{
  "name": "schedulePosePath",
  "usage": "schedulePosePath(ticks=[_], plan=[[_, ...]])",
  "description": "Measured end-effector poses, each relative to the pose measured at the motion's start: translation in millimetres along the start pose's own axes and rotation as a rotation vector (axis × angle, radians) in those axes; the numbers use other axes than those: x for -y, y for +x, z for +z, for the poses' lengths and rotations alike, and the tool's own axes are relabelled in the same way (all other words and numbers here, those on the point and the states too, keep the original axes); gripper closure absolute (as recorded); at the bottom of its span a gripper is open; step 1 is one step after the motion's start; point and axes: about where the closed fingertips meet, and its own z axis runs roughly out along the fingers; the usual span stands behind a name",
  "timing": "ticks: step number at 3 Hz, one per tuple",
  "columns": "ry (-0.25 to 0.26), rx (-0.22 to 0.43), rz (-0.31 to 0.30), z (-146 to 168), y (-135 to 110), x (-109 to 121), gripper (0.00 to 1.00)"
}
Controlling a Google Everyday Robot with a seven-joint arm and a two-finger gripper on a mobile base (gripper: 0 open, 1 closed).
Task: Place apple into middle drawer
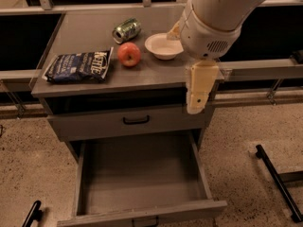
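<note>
The apple (129,54), red-orange with a yellowish patch, sits on the grey counter top (80,32) between the chip bag and the white bowl. The middle drawer (142,174) is pulled out below, its bare grey floor showing and nothing in it. My gripper (196,98) hangs cream-coloured from the large white arm at the counter's front right edge, right of the apple and higher than it, above the open drawer's right side. It holds nothing that I can see.
A dark blue chip bag (78,66) lies at the counter's left, a green can (126,30) on its side behind the apple, a white bowl (163,45) to its right. The closed top drawer (136,120) has a black handle. A black bar (277,181) lies on the floor at right.
</note>
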Motion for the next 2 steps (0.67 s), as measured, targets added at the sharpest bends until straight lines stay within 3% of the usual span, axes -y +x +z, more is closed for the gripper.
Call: schedulePosePath(ticks=[1,2], plan=[[-0.012,-0.003,-0.092,31,-10,39,0.00],[-0.007,0.034,-0.215,99,-56,119,0.00]])
